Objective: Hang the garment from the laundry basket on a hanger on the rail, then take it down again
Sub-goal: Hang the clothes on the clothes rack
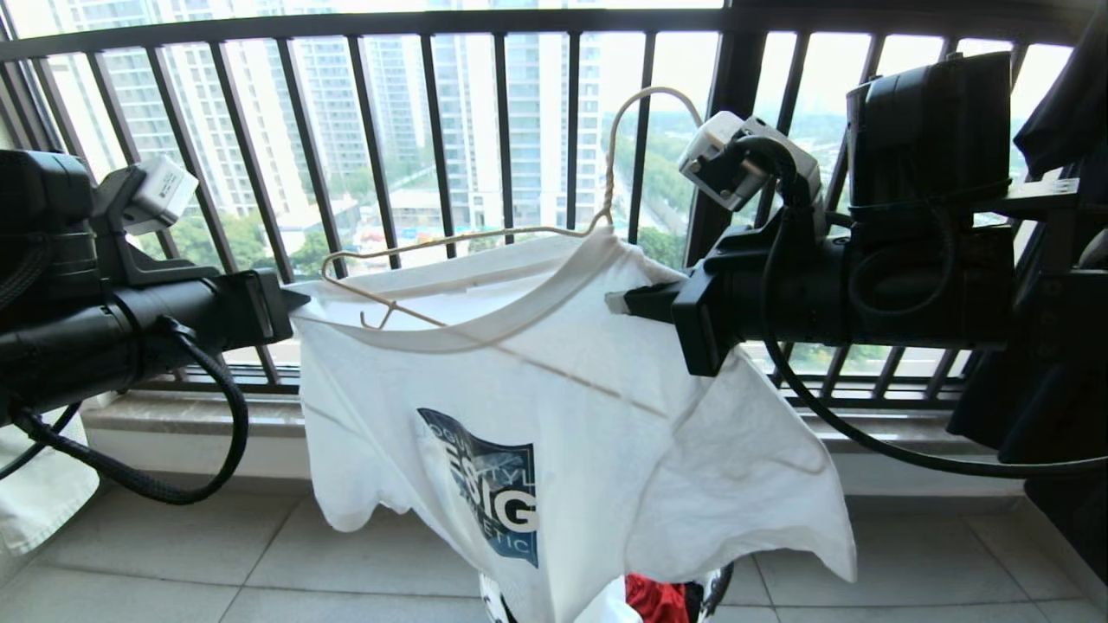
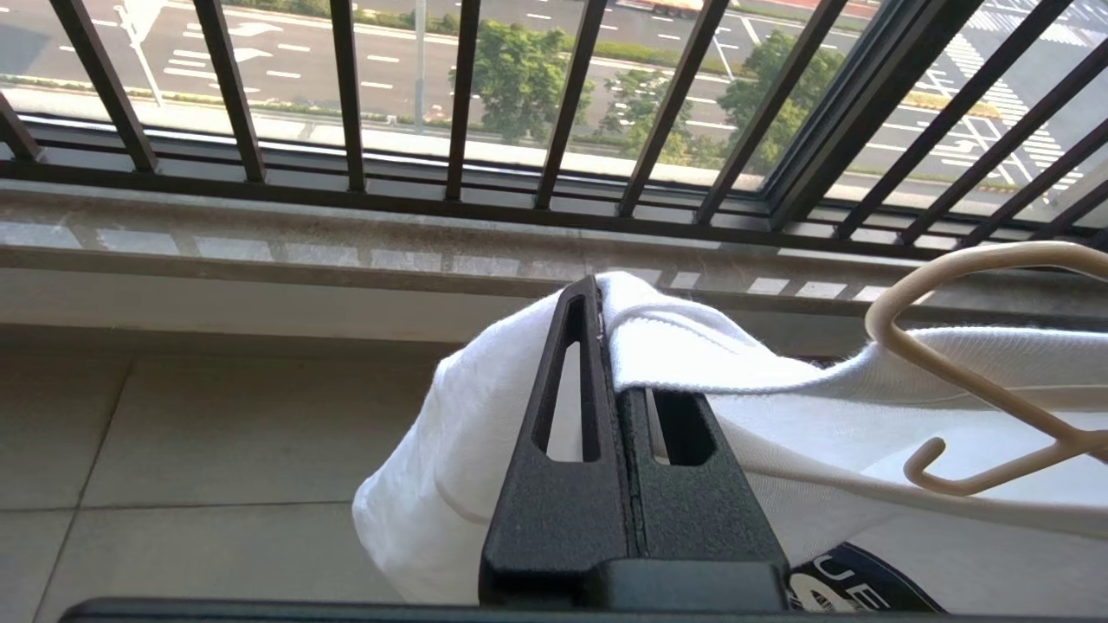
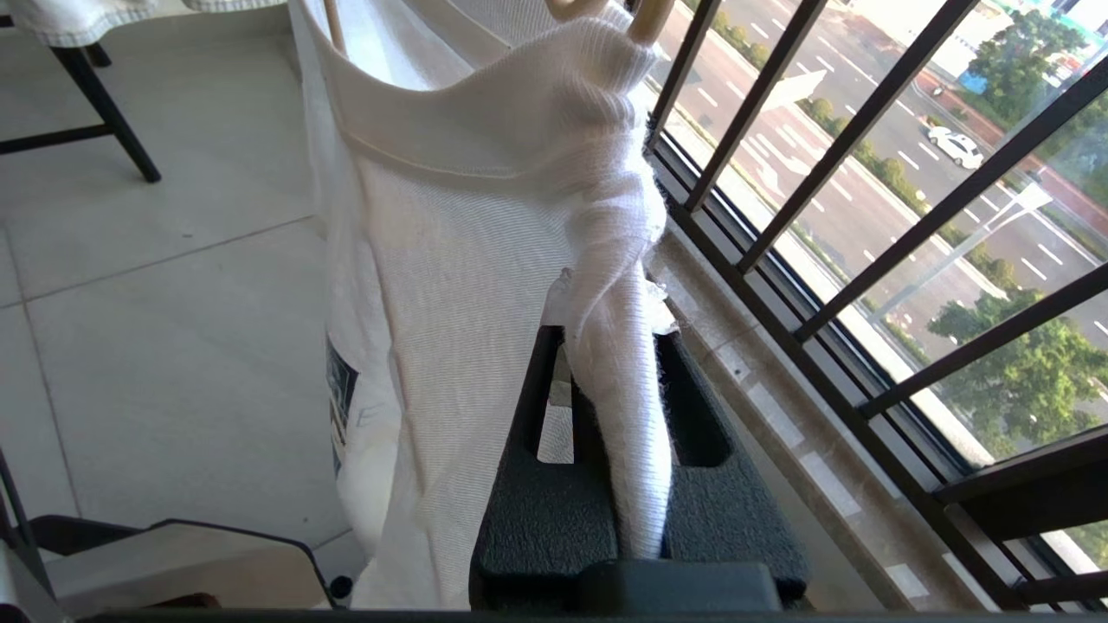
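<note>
While both arms reach in from opposite sides of the head view, the white short-sleeved T-shirt (image 1: 554,415) with a dark blue square chest print hangs stretched between them in mid-air, in front of the black barred window railing (image 1: 450,130). The left gripper (image 1: 290,303) is clamped on the shirt's shoulder edge; in the left wrist view its black fingers (image 2: 563,407) are pressed together with white cloth (image 2: 692,355) pinched between their tips. The right gripper (image 1: 628,301) is clenched on the opposite shoulder; in the right wrist view a twisted band of fabric (image 3: 619,363) runs down between its jaws.

The thin cream-white wire hanger (image 1: 485,238) sits partly inside the neck opening. One arm with its small notch hook (image 2: 943,472) lies exposed over the collar on the left side; the other arm is covered by cloth, showing only as a ridge under the fabric. The hanger's top hook (image 1: 645,104) stands free above the shirt, touching nothing that can be seen.

The chest print is creased, so its lettering reads only in part. Below the shirt's hem, the small round woven basket (image 1: 718,588) is almost entirely hidden; only a sliver of its side and a red cloth (image 1: 653,597) in it show. At the left edge of the head view a pale fabric (image 1: 39,493) is cut off by the frame and cannot be identified.
</note>
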Available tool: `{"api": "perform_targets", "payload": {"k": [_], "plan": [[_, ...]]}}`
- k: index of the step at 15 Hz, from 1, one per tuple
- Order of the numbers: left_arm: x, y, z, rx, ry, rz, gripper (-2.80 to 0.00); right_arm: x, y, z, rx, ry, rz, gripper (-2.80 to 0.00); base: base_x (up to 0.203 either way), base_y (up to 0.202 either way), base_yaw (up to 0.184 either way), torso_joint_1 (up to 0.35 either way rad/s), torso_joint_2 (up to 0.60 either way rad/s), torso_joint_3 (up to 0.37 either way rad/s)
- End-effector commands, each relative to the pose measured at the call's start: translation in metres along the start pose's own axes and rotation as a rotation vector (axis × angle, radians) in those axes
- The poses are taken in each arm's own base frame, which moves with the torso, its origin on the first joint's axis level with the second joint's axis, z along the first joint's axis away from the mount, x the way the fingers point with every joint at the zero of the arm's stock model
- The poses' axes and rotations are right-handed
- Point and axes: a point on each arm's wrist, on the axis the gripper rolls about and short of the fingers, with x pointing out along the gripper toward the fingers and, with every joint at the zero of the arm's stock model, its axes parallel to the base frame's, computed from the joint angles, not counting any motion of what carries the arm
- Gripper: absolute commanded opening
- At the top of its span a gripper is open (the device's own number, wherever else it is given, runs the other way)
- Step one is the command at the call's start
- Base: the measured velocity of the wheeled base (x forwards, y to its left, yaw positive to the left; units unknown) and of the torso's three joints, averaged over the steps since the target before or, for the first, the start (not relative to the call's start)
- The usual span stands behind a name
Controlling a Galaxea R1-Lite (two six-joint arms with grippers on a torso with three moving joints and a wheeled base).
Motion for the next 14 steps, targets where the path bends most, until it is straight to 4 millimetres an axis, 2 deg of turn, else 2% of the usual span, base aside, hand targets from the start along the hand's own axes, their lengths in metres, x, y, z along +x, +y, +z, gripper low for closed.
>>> {"api": "perform_targets", "payload": {"k": [1,3,5,9,14], "plan": [[-0.014,-0.003,0.010,-0.006,0.019,-0.014,-2.80,0.004,-0.001,-0.003,-0.007,0.013,0.002,-2.80,0.000,0.000,0.000,0.000,0.00,0.000],[-0.019,0.004,0.017,-0.023,0.027,-0.049,-2.80,0.006,-0.001,-0.006,-0.017,0.022,0.006,-2.80,0.000,0.000,0.000,0.000,0.00,0.000],[-0.016,0.008,0.018,-0.032,0.031,-0.042,-2.80,0.007,-0.001,-0.007,-0.016,0.023,0.006,-2.80,0.000,0.000,0.000,0.000,0.00,0.000],[0.005,0.021,0.016,-0.056,0.074,0.003,-2.80,0.004,-0.001,-0.007,-0.017,0.017,0.002,-2.80,0.000,0.000,0.000,0.000,0.00,0.000],[-0.001,0.019,0.027,-0.117,0.094,0.009,-2.80,0.007,0.000,-0.014,-0.084,-0.002,0.006,-2.80,0.000,0.000,0.000,0.000,0.00,0.000]]}}
